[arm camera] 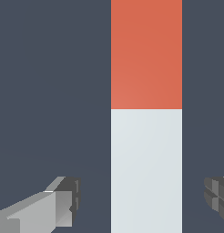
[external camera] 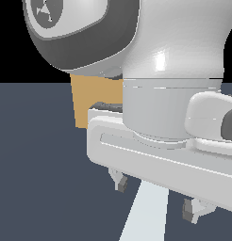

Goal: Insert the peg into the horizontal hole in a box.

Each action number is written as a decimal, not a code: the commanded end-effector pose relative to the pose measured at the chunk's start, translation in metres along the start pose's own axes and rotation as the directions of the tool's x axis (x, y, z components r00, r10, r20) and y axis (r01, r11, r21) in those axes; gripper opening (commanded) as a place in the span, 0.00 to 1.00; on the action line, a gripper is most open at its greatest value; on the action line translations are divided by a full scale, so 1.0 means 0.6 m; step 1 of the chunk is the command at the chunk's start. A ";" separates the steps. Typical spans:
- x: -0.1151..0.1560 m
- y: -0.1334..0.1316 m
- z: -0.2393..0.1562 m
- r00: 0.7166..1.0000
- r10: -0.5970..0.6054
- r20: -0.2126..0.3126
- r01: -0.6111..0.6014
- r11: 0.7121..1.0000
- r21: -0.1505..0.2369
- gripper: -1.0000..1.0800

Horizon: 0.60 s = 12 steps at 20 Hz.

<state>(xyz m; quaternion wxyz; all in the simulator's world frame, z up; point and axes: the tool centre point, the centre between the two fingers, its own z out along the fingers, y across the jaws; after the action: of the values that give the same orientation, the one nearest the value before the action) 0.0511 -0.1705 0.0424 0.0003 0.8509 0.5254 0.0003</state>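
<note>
We log one peg [arm camera: 146,136], pale grey-white with an orange-red end, lying flat on the dark table [arm camera: 50,91] between the spread fingers [arm camera: 63,202] of the gripper [arm camera: 143,200], untouched on either side. We log one tan box [external camera: 92,99], partly hidden behind the arm in the exterior view; its hole is not visible.
</note>
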 end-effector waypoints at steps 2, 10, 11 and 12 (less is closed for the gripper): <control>0.000 -0.002 0.028 1.000 -0.001 0.000 0.001 1.000 0.001 0.96; 0.001 0.000 0.036 1.000 -0.001 0.000 0.001 1.000 0.001 0.00; 0.001 0.000 0.036 1.000 -0.001 0.000 0.001 1.000 0.001 0.00; 0.001 0.000 0.036 1.000 -0.001 0.000 0.001 1.000 0.001 0.00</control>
<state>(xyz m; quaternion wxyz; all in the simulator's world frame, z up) 0.0512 -0.1701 0.0204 -0.0004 0.8506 0.5258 -0.0003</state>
